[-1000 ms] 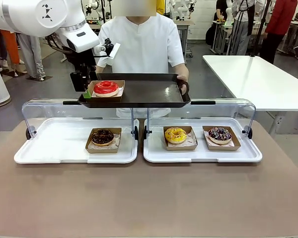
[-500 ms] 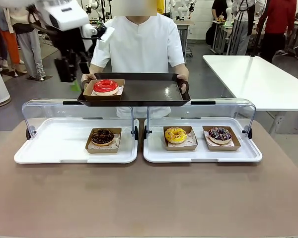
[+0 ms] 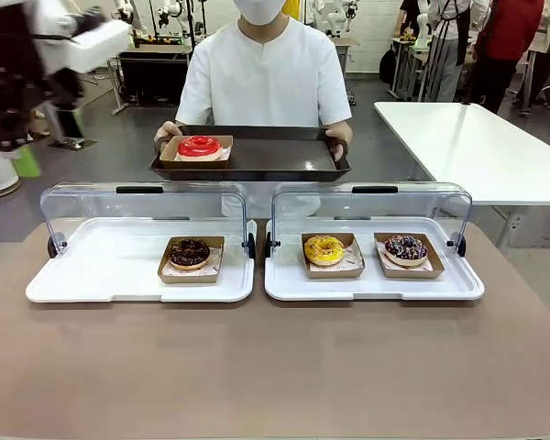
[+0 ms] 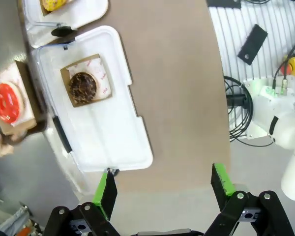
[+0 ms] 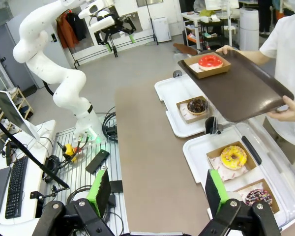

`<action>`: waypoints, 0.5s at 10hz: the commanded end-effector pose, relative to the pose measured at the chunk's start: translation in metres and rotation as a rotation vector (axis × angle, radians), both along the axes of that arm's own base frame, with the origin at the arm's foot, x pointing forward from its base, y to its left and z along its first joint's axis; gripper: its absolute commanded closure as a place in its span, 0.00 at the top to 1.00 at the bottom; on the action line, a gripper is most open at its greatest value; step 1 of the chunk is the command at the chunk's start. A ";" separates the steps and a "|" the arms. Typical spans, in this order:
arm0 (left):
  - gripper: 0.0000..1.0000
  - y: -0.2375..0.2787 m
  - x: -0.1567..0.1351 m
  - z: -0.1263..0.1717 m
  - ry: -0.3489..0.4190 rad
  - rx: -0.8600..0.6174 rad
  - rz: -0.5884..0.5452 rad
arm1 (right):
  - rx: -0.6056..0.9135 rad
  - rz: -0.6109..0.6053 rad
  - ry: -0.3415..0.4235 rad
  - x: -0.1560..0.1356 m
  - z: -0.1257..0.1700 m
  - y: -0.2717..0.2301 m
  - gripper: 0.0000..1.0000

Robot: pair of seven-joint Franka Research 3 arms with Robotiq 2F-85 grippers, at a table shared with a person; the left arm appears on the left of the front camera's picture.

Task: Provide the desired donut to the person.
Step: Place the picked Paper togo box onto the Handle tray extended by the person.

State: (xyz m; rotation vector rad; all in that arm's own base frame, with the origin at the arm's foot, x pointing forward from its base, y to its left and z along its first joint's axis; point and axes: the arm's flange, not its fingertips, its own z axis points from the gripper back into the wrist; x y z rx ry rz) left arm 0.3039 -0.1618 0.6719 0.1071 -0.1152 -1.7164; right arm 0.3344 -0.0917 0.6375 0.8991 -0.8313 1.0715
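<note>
1. At the far left of the front view, the left arm's fingers point(image 4: 106, 189) are seen blurred, raised well apart from the counter point(image 3: 275, 367). In the left wrist view they are spread wide and nothing is held between them.
2. Just right of that, a white case point(image 3: 92, 280) with a clear lid is set on the counter. One chocolate donut point(image 3: 190, 250) in a paper boat is left in it.
3. Beyond the cases, a dark tray point(image 3: 275, 171) is held in both hands by the person point(image 3: 261, 73). The red donut point(image 3: 199, 146) is seen in its paper boat at the tray's left end, so the hand-over is judged complete.
4. Further right, a second case point(image 3: 284, 289) is occupied by a yellow donut point(image 3: 324, 247) and a dark sprinkled donut point(image 3: 405, 247), both untouched.
5. The right arm's fingers point(image 5: 99, 189) are shown in the right wrist view, high above the counter, spread wide and empty.
6. The step in hand is judged to be the retreat of the left arm. Little more is called for next than a parked pose, kept clear of the lids and of the tray.
</note>
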 end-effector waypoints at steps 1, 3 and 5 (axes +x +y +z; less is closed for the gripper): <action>1.00 0.054 -0.018 -0.019 -0.022 -0.060 0.022 | 0.003 0.007 0.000 -0.001 0.001 -0.001 1.00; 1.00 0.086 -0.019 -0.035 -0.025 -0.094 0.030 | 0.003 0.007 0.000 -0.001 0.001 -0.001 1.00; 1.00 0.104 -0.007 -0.049 -0.013 -0.134 0.033 | 0.003 0.007 0.000 -0.001 0.001 -0.001 1.00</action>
